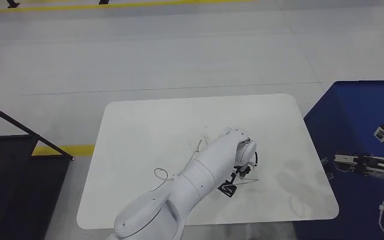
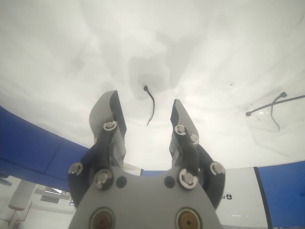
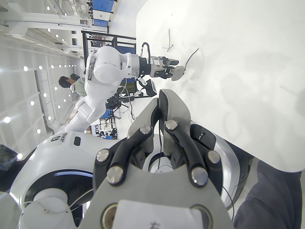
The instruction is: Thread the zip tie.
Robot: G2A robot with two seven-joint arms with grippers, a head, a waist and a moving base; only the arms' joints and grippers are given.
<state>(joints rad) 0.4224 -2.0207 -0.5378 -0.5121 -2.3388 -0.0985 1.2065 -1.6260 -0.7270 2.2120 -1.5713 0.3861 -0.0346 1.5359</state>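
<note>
A black zip tie (image 2: 150, 107) lies loose on the white table (image 1: 150, 132), its head end pointing away from my left gripper (image 2: 145, 96). That gripper hovers just above it, open, with the tie seen in the gap between the fingers. From the right wrist view the same zip tie (image 3: 191, 55) lies just beyond the left gripper (image 3: 178, 71). The left gripper (image 1: 247, 159) is over the table's middle right. My right gripper (image 3: 162, 94) is shut on a thin black zip tie, off the table's right edge (image 1: 336, 161).
Two more black zip ties (image 2: 274, 107) lie crossed on a clear plastic sheet (image 2: 266, 125) a short way from the left gripper. A blue panel (image 1: 348, 120) stands beside the table's right edge. A thin white cable loop (image 1: 159, 174) hangs by the left arm.
</note>
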